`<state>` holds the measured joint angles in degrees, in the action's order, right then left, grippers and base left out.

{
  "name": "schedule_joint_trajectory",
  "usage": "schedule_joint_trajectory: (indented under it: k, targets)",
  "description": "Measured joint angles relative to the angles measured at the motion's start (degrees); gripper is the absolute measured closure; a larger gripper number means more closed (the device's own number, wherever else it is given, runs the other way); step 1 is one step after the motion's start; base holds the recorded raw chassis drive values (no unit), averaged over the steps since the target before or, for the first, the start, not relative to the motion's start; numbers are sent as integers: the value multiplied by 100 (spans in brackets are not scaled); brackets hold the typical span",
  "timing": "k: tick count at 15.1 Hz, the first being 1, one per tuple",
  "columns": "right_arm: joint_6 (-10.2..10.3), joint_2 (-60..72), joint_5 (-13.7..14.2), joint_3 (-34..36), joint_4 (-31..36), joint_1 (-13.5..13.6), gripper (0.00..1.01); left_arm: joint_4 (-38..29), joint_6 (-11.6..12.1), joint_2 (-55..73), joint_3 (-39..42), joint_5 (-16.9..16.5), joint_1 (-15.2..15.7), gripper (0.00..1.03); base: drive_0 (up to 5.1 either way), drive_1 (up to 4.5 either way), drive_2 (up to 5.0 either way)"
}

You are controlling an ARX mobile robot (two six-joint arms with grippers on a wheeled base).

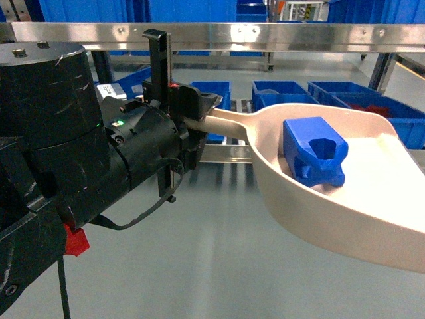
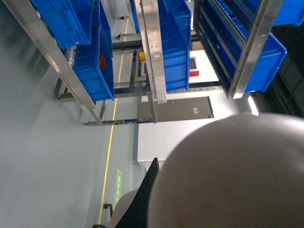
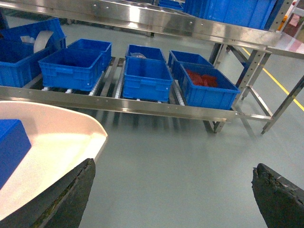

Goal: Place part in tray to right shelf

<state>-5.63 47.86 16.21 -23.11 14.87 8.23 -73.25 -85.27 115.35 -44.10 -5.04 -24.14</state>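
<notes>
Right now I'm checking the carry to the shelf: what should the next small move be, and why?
Probably swing the tray level toward the right shelf: the left gripper clamps its handle, the part sits loose inside, and the right gripper is open.

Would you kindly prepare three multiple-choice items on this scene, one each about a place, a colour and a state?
1. Where is the blue part?
A. Inside the beige tray
B. In a floor-level crate
C. On the steel shelf rail

2. What colour are the contents of the right-most crate in the right wrist view?
A. Yellow
B. Red
C. White

3. How are the jaws of the right gripper?
A. Shut on the part
B. Shut on the tray handle
C. Open, holding nothing

Answers: 1 A, the head view shows the block resting in the scoop's bowl. 2 B, red items lie in that crate. 3 C, the two dark fingers stand wide apart with only floor between them.
</notes>
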Motion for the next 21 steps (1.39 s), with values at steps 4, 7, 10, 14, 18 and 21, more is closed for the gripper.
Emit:
schedule_joint_trajectory:
  k: [4, 7, 10, 14, 18, 21]
  targets:
    - [0, 0, 0, 0, 2, 0, 3, -7, 0, 0, 0, 37, 55, 90, 0, 0, 0]
    - [0, 0, 0, 0, 11, 0, 3, -20, 0, 0, 0, 24, 35, 90, 0, 0, 0]
    - [0, 0, -4, 0, -4, 0, 3, -11, -2, 0, 0, 31, 35, 90, 0, 0, 0]
    - [0, 0, -4, 0, 2, 0, 3, -2, -2, 0, 0, 33, 35, 90, 0, 0, 0]
    - [-2, 0, -7, 0, 4, 0, 3, -4, -2, 0, 0, 33, 35, 90, 0, 0, 0]
    - [0, 0, -7, 0, 4, 0, 3, -2, -2, 0, 0, 35, 35, 90, 0, 0, 0]
